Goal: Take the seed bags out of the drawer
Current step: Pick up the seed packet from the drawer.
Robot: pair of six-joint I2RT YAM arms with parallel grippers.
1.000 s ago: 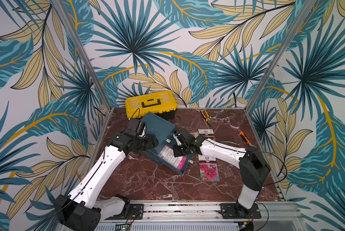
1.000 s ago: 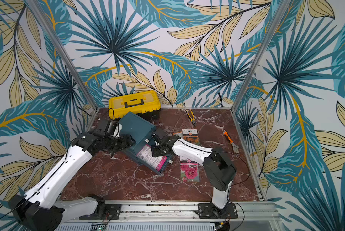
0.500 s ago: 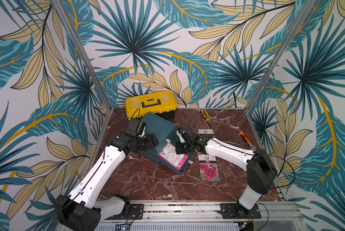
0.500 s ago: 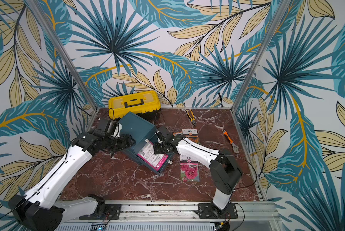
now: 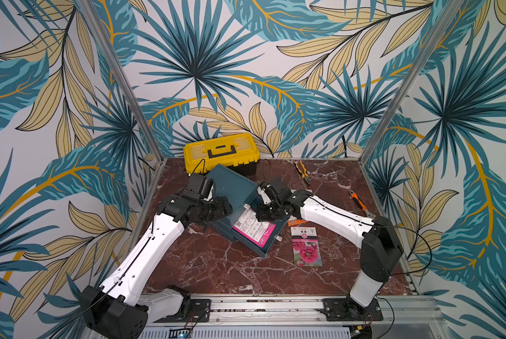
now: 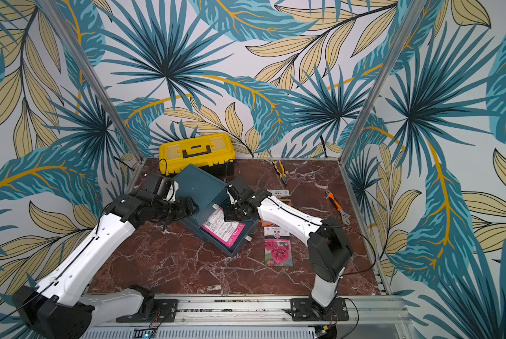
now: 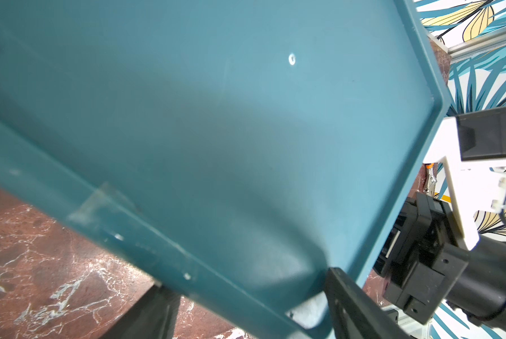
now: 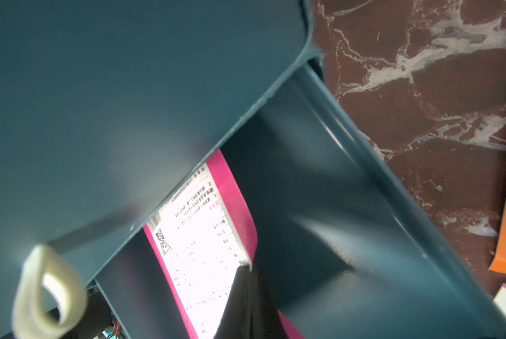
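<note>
The left gripper (image 5: 227,205) clasps the teal cabinet (image 5: 231,183), apparently steadying it. The right gripper (image 5: 265,212), clenched on a side edge of the magenta seed bag (image 5: 253,230), holds it label-up in the open drawer (image 5: 264,251). A pink-flower seed bag (image 5: 306,249) and an orange seed bag (image 5: 297,222) lie just beside.

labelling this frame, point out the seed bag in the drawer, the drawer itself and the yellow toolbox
seed bag (image 5: 251,227), in a top view, white label back
drawer (image 5: 246,244), in a top view, near outer wall
yellow toolbox (image 5: 221,152), in a top view, black handle
</note>
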